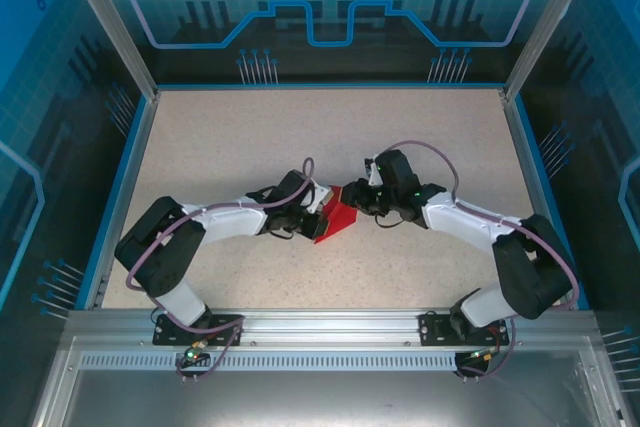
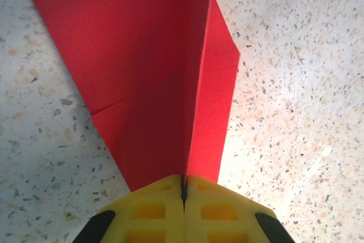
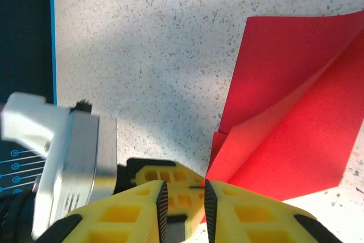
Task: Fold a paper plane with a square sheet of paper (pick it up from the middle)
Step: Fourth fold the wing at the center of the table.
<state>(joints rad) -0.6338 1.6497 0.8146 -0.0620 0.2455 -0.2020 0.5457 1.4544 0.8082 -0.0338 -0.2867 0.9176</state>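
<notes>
The red paper (image 1: 336, 220) is folded into a pointed wedge with a centre crease and lies mid-table between the two arms. In the left wrist view the red paper (image 2: 148, 72) runs away from my left gripper (image 2: 183, 189), whose yellow fingers are shut on the crease at its near tip; one flap stands up at the right. My left gripper (image 1: 318, 209) sits at the paper's left side. My right gripper (image 1: 356, 197) is at its upper right. Its jaws (image 3: 183, 190) stand open beside the red paper (image 3: 296, 123), nothing between them, with the left gripper's yellow fingertips (image 3: 173, 176) just beyond.
The speckled beige table (image 1: 250, 137) has a blue raised rim (image 1: 127, 177) at the sides and back. An aluminium frame rail (image 1: 320, 322) with the arm bases runs along the near edge. Open tabletop stretches behind and beside the arms.
</notes>
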